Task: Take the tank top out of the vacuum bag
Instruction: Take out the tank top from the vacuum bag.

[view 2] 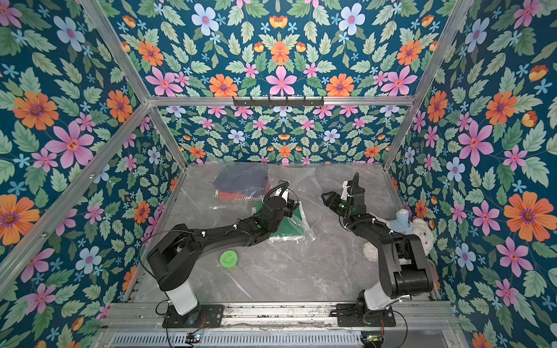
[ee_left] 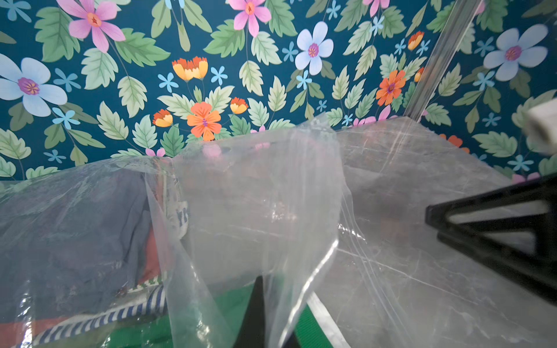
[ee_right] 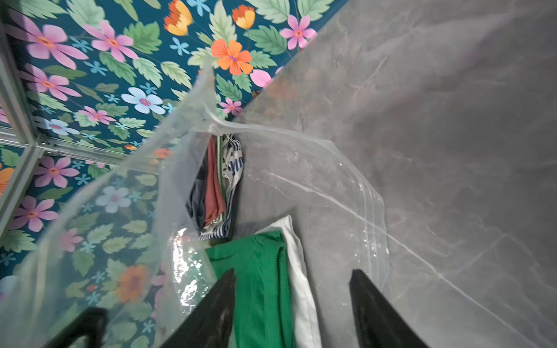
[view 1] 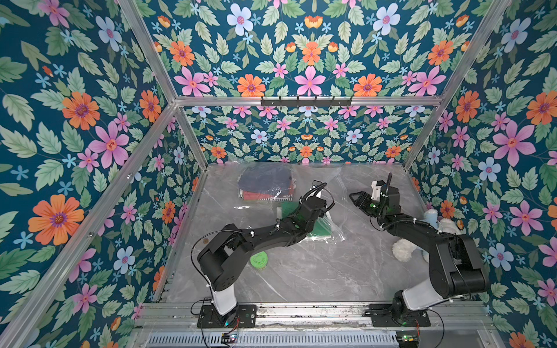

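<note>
Early stage. The left gripper (ee_left: pixel 257 290) pinches the top film of the vacuum bag (ee_left: pixel 256 186), lifting its mouth. The right gripper (ee_right: pixel 294 272) is spread and empty at the opening. The tank top (ee_right: pixel 259 265), probably this green piece, lies just ahead of it, not yet out.

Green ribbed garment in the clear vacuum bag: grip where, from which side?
Best bet: right end effector comes in from its side and pinches the green ribbed garment at the edge nearest the bag mouth. The clear plastic vacuum bag opens that way, and the left end effector is shut on its upper film, lifting it.
</note>
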Robot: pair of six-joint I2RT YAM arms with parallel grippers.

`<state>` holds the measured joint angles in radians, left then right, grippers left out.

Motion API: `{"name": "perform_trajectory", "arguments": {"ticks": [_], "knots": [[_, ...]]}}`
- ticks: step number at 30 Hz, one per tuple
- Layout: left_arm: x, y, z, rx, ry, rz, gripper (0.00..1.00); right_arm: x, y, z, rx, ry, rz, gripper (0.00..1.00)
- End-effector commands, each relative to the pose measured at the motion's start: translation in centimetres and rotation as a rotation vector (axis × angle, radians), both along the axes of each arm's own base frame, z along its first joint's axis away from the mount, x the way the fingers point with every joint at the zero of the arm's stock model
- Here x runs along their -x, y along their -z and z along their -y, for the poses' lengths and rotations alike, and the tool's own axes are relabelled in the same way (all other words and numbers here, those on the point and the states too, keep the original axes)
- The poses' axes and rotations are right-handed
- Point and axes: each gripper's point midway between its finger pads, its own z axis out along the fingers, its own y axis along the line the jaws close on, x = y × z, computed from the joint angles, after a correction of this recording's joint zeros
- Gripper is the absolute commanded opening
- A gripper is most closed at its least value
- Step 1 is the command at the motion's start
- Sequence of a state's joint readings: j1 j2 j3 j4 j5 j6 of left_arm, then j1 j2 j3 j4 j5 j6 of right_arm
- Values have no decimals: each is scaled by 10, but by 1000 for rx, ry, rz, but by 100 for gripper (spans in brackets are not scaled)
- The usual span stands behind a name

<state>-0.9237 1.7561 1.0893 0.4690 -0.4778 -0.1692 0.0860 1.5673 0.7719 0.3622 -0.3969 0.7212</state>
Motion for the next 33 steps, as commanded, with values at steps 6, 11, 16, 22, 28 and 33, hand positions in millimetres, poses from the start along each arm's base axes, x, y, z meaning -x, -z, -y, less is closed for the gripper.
{"name": "perform_trajectory", "arguments": {"ticks": [6, 11, 16, 22, 28, 33], "knots": [[6, -39, -8, 154, 10, 59, 0, -1, 48, -28, 22, -86, -120, 50], [12, -54, -23, 205, -11, 90, 0, 0, 58, -30, 11, -92, -149, 43], [6, -50, -23, 209, -9, 69, 0, -1, 34, -43, -37, -139, -66, 44], [4, -41, -16, 196, 19, 45, 0, 8, -3, -75, -89, -271, 31, 49], [3, -10, -16, 154, 29, -43, 0, 35, -7, -97, -39, -372, -12, 51], [8, 35, -29, 173, 38, -200, 0, 56, 6, -103, -3, -401, -91, 59]]}}
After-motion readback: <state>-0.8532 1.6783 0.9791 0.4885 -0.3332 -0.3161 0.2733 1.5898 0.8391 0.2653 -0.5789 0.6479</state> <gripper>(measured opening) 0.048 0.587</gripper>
